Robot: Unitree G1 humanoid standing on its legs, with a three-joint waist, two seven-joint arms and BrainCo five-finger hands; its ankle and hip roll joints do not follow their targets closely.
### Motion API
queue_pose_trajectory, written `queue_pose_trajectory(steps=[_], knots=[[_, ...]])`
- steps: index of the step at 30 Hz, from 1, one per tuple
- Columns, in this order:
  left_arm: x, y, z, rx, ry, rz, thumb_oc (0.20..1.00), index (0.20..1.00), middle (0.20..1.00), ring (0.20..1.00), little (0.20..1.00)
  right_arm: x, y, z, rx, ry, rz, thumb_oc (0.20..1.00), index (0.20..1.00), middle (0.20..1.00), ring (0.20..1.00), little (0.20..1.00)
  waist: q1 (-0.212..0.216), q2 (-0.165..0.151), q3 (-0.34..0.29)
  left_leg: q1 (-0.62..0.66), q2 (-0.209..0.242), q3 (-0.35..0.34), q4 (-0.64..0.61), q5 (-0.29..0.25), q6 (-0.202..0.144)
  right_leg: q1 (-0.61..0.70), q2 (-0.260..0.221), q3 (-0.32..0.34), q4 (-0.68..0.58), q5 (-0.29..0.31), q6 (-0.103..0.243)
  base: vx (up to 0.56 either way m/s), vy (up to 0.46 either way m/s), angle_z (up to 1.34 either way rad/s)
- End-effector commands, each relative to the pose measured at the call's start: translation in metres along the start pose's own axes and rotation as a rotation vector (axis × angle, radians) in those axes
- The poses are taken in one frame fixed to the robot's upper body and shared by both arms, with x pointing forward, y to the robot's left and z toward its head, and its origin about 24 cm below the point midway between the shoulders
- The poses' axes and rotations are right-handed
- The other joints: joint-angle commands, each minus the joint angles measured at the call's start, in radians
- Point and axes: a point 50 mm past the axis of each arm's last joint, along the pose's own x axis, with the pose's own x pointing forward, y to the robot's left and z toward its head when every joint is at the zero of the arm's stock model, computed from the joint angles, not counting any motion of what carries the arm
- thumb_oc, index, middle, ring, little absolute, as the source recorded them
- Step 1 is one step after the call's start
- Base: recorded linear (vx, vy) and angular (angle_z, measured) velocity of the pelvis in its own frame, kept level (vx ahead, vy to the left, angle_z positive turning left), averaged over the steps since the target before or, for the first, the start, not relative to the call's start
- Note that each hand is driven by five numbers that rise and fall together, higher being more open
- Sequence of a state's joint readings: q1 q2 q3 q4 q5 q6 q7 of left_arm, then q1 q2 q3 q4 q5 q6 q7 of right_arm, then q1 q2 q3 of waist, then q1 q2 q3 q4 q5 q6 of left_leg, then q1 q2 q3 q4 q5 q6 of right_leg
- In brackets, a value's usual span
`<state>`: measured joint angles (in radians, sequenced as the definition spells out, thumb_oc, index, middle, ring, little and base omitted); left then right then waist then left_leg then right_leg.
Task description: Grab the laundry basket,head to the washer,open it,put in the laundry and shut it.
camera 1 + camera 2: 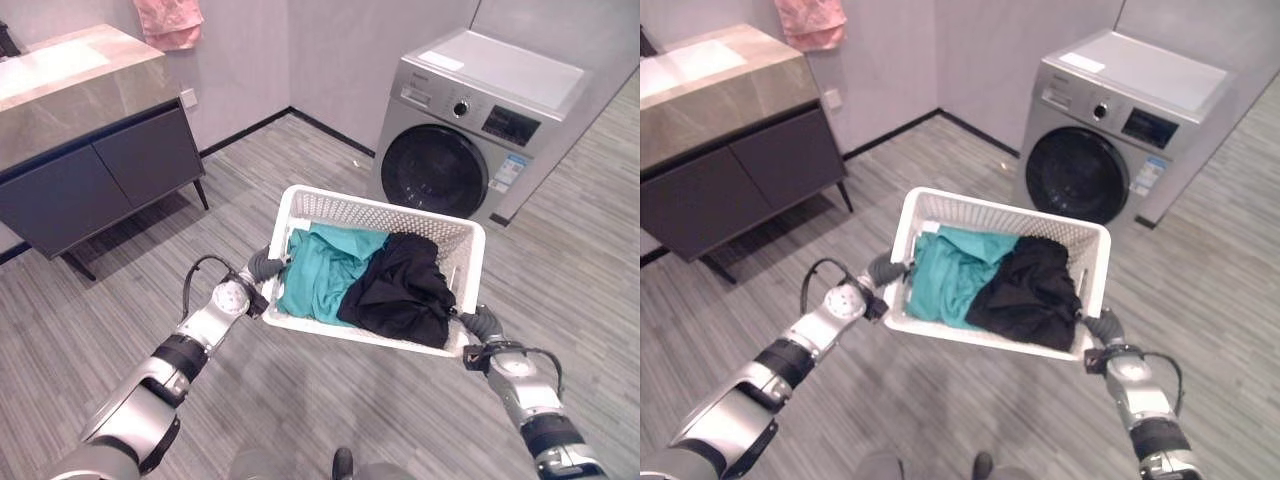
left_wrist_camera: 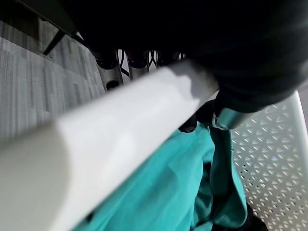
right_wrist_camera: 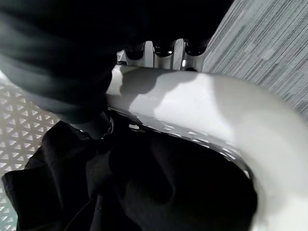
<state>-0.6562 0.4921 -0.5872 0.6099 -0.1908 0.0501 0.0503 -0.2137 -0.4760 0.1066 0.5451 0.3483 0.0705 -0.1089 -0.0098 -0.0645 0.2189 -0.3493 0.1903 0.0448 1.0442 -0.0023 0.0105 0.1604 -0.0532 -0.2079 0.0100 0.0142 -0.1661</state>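
Centre of the head views: white perforated laundry basket held off the grey plank floor, carried between both arms. Left hand at the basket's left rim; in the left wrist view its fingers curl over the rim on the outside and the thumb presses on the inside, so it is closed on the rim. Right hand at the lower-right corner of the basket; the right wrist view shows its fingers wrapped over the white rim with the thumb on the inside, also closed on it.

Contents: teal garment on the left side of the basket, black garment on the right side, partly overlapping the teal one.

Upper right of frame: silver front-loading washer, round dark door closed, standing just beyond the basket's far rim.

Upper left: dark cabinet with a stone counter on top; pink cloth hanging on the wall above it.
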Motion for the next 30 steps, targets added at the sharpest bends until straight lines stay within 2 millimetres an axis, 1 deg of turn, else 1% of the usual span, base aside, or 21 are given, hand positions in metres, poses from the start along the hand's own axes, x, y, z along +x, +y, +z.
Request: queue_pose_trajectory(steps=[1,2,3,4,7,8,9,10,11,12,13,14,15,17,19,20,21,23,26,28,30], knots=[[0.003,0.055,0.052,-0.013,-0.212,0.157,0.200,0.200,0.200,0.200,0.200,-0.005,-0.041,0.039,-0.002,-0.174,-0.083,0.200,0.200,0.200,0.200,0.200,0.049,0.047,-0.051,0.078,-0.018,-0.001,-0.294,0.079,-0.042,-0.015,0.058,0.010,-0.032,-0.061,0.169,0.35,0.058,-0.12],[0.005,0.053,0.056,0.004,-0.223,0.151,0.200,0.200,0.200,0.200,0.200,-0.006,-0.043,0.036,-0.008,-0.168,-0.087,0.200,0.200,0.200,0.200,0.200,0.063,0.052,-0.052,0.067,-0.047,0.024,-0.506,0.077,-0.050,0.003,0.059,0.002,-0.037,-0.072,0.184,0.27,0.052,-0.34],[0.005,0.053,0.057,0.004,-0.224,0.150,0.200,0.200,0.200,0.200,0.200,-0.006,-0.043,0.036,-0.008,-0.168,-0.088,0.200,0.200,0.200,0.200,0.200,0.064,0.044,-0.053,0.076,-0.056,0.031,-0.530,0.090,-0.048,0.001,0.050,0.002,-0.037,-0.070,0.185,0.38,0.099,-0.41],[0.006,0.051,0.056,0.016,-0.221,0.144,0.200,0.200,0.200,0.200,0.200,-0.004,-0.040,0.035,0.000,-0.165,-0.087,0.200,0.200,0.200,0.200,0.200,0.093,0.051,-0.056,0.058,-0.117,0.024,-0.686,0.106,-0.049,0.029,0.056,0.003,-0.037,-0.086,0.196,0.20,0.052,-0.38],[0.008,0.048,0.058,0.026,-0.225,0.134,0.200,0.200,0.200,0.200,0.200,0.000,-0.037,0.032,0.000,-0.148,-0.082,0.200,0.200,0.200,0.200,0.200,0.110,0.056,-0.061,0.045,-0.151,0.033,-0.735,0.128,-0.054,0.053,0.065,0.007,-0.027,-0.110,0.198,0.30,0.071,-0.19],[0.009,0.045,0.060,0.028,-0.228,0.119,0.200,0.200,0.200,0.200,0.200,0.004,-0.033,0.033,0.005,-0.138,-0.077,0.200,0.200,0.200,0.200,0.200,0.121,0.060,-0.087,0.104,-0.155,0.058,-0.813,0.091,-0.024,0.074,0.076,0.021,0.010,-0.159,0.199,0.32,0.085,-0.13],[0.009,0.045,0.060,0.028,-0.228,0.119,0.200,0.200,0.200,0.200,0.200,0.004,-0.033,0.033,0.004,-0.139,-0.077,0.200,0.200,0.200,0.200,0.200,0.123,0.060,-0.087,0.109,-0.155,0.061,-0.824,0.099,-0.023,0.072,0.076,0.023,0.011,-0.156,0.199,0.39,0.107,0.02],[0.009,0.043,0.057,0.034,-0.223,0.117,0.200,0.200,0.200,0.200,0.200,0.005,-0.032,0.030,-0.005,-0.123,-0.081,0.200,0.200,0.200,0.200,0.200,0.132,0.058,-0.103,0.137,-0.167,0.040,-0.825,0.101,-0.011,0.073,0.082,0.035,0.074,-0.176,0.197,0.25,0.086,0.19],[0.009,0.042,0.056,0.029,-0.219,0.110,0.200,0.200,0.200,0.200,0.200,0.007,-0.027,0.027,-0.025,-0.107,-0.061,0.200,0.200,0.200,0.200,0.200,0.139,0.052,-0.111,0.170,-0.187,0.027,-0.835,0.049,0.016,0.059,0.079,0.026,0.175,-0.182,0.217,0.37,0.157,0.26],[0.008,0.044,0.055,0.030,-0.214,0.115,0.200,0.200,0.200,0.200,0.200,0.009,-0.024,0.024,-0.026,-0.091,-0.052,0.200,0.200,0.200,0.200,0.200,0.145,0.051,-0.115,0.206,-0.195,0.034,-0.845,0.024,0.032,0.030,0.059,0.006,0.286,-0.148,0.259,0.30,0.184,0.10],[0.007,0.046,0.053,0.030,-0.211,0.120,0.200,0.200,0.200,0.200,0.200,0.010,-0.021,0.024,-0.027,-0.082,-0.038,0.200,0.200,0.200,0.200,0.200,0.140,0.058,-0.104,0.246,-0.192,0.045,-0.850,0.005,0.052,-0.035,0.025,-0.004,0.427,-0.074,0.322,0.23,0.179,-0.13],[0.006,0.048,0.054,0.032,-0.216,0.126,0.200,0.200,0.200,0.200,0.200,0.011,-0.019,0.025,-0.027,-0.081,-0.028,0.200,0.200,0.200,0.200,0.200,0.129,0.075,-0.099,0.274,-0.176,0.045,-0.864,0.004,0.059,-0.081,0.012,-0.011,0.530,-0.039,0.343,0.14,0.167,-0.37],[0.006,0.049,0.056,0.029,-0.226,0.131,0.200,0.200,0.200,0.200,0.200,0.012,-0.016,0.026,-0.025,-0.080,-0.023,0.200,0.200,0.200,0.200,0.200,0.115,0.090,-0.087,0.297,-0.172,0.048,-0.873,0.000,0.073,-0.133,-0.012,-0.007,0.654,-0.012,0.361,0.11,0.142,-0.20],[0.005,0.050,0.050,0.020,-0.207,0.134,0.200,0.200,0.200,0.200,0.200,0.015,-0.016,0.025,-0.016,-0.071,-0.030,0.200,0.200,0.200,0.200,0.200,0.099,0.111,-0.083,0.341,-0.175,0.046,-0.901,-0.007,0.093,-0.179,-0.045,-0.015,0.750,-0.011,0.358,0.16,0.094,0.03],[0.003,0.052,0.048,0.029,-0.201,0.136,0.200,0.200,0.200,0.200,0.200,0.014,-0.023,0.023,-0.004,-0.059,-0.055,0.200,0.200,0.200,0.200,0.200,0.099,0.116,-0.090,0.374,-0.176,0.041,-0.932,-0.011,0.090,-0.183,-0.116,-0.052,0.682,-0.031,0.337,0.17,-0.003,-0.01],[0.003,0.052,0.048,0.030,-0.201,0.136,0.200,0.200,0.200,0.200,0.200,0.014,-0.023,0.023,-0.004,-0.058,-0.056,0.200,0.200,0.200,0.200,0.200,0.097,0.115,-0.089,0.376,-0.177,0.039,-0.934,-0.010,0.090,-0.179,-0.117,-0.055,0.681,-0.033,0.337,0.15,-0.100,-0.04],[0.003,0.052,0.050,0.040,-0.207,0.130,0.200,0.200,0.200,0.200,0.200,0.013,-0.035,0.023,-0.005,-0.057,-0.090,0.200,0.200,0.200,0.200,0.200,0.092,0.116,-0.093,0.387,-0.174,0.024,-0.948,-0.017,0.079,-0.181,-0.160,-0.052,0.567,-0.050,0.311,0.12,-0.154,-0.06],[0.004,0.055,0.050,0.051,-0.203,0.133,0.200,0.200,0.200,0.200,0.200,0.011,-0.045,0.024,-0.004,-0.059,-0.115,0.200,0.200,0.200,0.200,0.200,0.092,0.112,-0.098,0.384,-0.162,0.015,-0.948,-0.027,0.059,-0.159,-0.197,-0.023,0.407,-0.045,0.305,0.12,-0.253,0.09],[0.003,0.062,0.046,0.062,-0.188,0.164,0.200,0.200,0.200,0.200,0.200,0.006,-0.059,0.022,0.013,-0.063,-0.158,0.200,0.200,0.200,0.200,0.200,0.081,0.096,-0.096,0.385,-0.143,0.000,-0.932,-0.059,0.027,-0.151,-0.286,0.042,0.202,0.064,0.329,0.07,-0.336,0.15],[0.001,0.068,0.040,0.065,-0.173,0.184,0.200,0.200,0.200,0.200,0.200,0.004,-0.063,0.022,0.011,-0.065,-0.167,0.200,0.200,0.200,0.200,0.200,0.081,0.080,-0.095,0.394,-0.128,0.008,-0.924,-0.072,0.012,-0.130,-0.297,0.071,0.130,0.118,0.353,0.07,-0.349,0.14],[-0.003,0.076,0.035,0.073,-0.160,0.204,0.200,0.200,0.200,0.200,0.200,0.000,-0.069,0.020,0.000,-0.063,-0.181,0.200,0.200,0.200,0.200,0.200,0.091,0.056,-0.104,0.401,-0.105,0.016,-0.922,-0.074,-0.005,-0.102,-0.282,0.069,0.094,0.095,0.366,0.07,-0.362,-0.14]])
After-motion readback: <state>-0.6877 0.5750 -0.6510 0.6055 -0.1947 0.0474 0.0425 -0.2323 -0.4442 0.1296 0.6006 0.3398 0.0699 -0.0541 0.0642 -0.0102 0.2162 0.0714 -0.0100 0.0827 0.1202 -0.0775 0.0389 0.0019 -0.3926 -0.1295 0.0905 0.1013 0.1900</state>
